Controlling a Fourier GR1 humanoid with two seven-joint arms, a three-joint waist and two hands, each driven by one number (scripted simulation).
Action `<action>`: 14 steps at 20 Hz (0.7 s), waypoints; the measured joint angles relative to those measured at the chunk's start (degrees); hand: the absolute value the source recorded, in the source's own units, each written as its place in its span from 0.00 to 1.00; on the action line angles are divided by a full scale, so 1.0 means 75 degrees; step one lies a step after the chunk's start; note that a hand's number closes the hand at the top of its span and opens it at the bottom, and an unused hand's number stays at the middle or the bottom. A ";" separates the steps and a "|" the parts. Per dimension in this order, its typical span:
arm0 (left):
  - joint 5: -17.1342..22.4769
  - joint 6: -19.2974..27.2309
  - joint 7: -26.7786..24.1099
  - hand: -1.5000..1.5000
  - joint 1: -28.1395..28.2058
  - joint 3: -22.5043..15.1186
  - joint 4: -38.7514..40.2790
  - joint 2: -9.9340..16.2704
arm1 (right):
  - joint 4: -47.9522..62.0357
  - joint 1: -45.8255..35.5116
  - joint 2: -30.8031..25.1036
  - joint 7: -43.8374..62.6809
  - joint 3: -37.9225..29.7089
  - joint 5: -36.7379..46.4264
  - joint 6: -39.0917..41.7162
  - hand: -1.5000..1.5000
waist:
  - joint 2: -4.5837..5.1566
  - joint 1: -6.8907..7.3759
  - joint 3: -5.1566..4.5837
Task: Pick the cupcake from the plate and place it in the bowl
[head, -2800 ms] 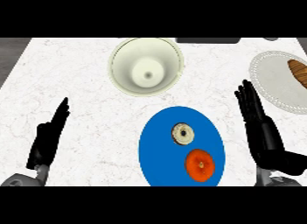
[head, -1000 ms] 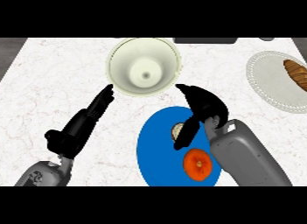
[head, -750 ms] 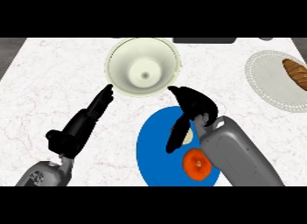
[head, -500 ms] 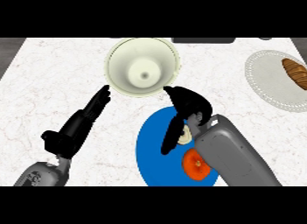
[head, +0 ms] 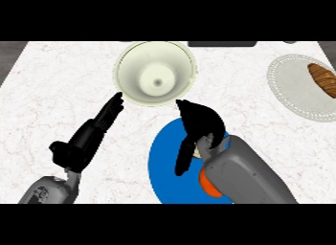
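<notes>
The cupcake (head: 196, 152), likely light, soft and best taken by its sides, is barely glimpsed on the blue plate (head: 163, 162) under the right robot hand (head: 197, 125) curling over it, the bowl (head: 156, 72) at twelve o'clock, the straight-fingered left robot hand (head: 93, 134) at nine, open worktop (head: 36, 95) beyond.

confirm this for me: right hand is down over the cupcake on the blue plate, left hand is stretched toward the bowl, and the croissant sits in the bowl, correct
Not quite. The head view shows the croissant on the white plate at the right of the counter, not in the bowl, which holds nothing. The rest stands: the right hand is down over the cupcake on the blue plate, and the left hand stretches toward the bowl.
</notes>
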 measured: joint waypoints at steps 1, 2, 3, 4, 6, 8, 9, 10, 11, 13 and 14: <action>-0.0038 0.0051 0.0117 0.50 0.0094 -0.0039 -0.0210 -0.0009 | 0.0029 0.0051 -0.0006 -0.0065 0.0028 0.0147 -0.0023 0.00 | -0.0003 0.0016 0.0001; -0.0076 0.0046 0.0106 0.50 0.0076 -0.0011 -0.0180 -0.0026 | -0.0042 0.0124 0.0028 -0.0068 0.0095 0.0305 -0.0060 0.00 | -0.0001 0.0007 0.0002; -0.0114 0.0043 0.0102 0.50 0.0100 -0.0016 -0.0195 -0.0048 | 0.0017 0.0169 0.0043 -0.0117 0.0142 0.0492 -0.0096 0.00 | 0.0000 0.0011 0.0002; -0.0169 0.0064 0.0097 0.50 0.0094 -0.0037 -0.0160 -0.0102 | 0.0052 0.0222 -0.0004 -0.0175 0.0177 0.0644 -0.0103 0.00 | 0.0003 0.0006 0.0002; -0.0081 -0.0067 0.0135 0.50 0.0014 0.0121 -0.0129 -0.0045 | 0.0054 0.0356 -0.0064 -0.0238 0.0289 0.0939 -0.0116 0.00 | 0.0004 -0.0003 0.0002; -0.0118 -0.0064 0.0198 0.50 0.0041 0.0129 -0.0173 -0.0087 | 0.0079 0.0439 0.0014 -0.0213 0.0376 0.1240 -0.0173 0.00 | 0.0004 0.0001 0.0002; -0.0094 -0.0099 0.0232 0.50 0.0015 0.0200 -0.0181 -0.0076 | 0.0065 0.0592 -0.0007 -0.0262 0.0427 0.1377 -0.0194 0.00 | 0.0004 -0.0002 0.0002; -0.0171 -0.0068 0.0234 0.50 0.0012 0.0144 -0.0144 -0.0170 | 0.0140 0.0614 -0.0014 -0.0327 0.0390 0.1493 -0.0201 0.00 | 0.0008 -0.0001 0.0003; -0.0198 -0.0061 0.0326 0.50 -0.0017 0.0155 -0.0193 -0.0187 | 0.0085 0.0734 -0.0014 -0.0338 0.0400 0.1599 -0.0216 0.00 | 0.0008 -0.0004 0.0003; -0.0230 -0.0146 0.0269 0.50 0.0105 0.0186 -0.0277 -0.0163 | 0.0071 0.0929 -0.0023 -0.0384 0.0376 0.1806 -0.0241 0.00 | 0.0007 0.0002 0.0003; -0.0250 -0.0139 0.0360 0.50 0.0168 0.0174 -0.0418 -0.0164 | 0.0118 0.0927 -0.0008 -0.0401 0.0286 0.1855 -0.0230 0.00 | 0.0007 0.0013 0.0004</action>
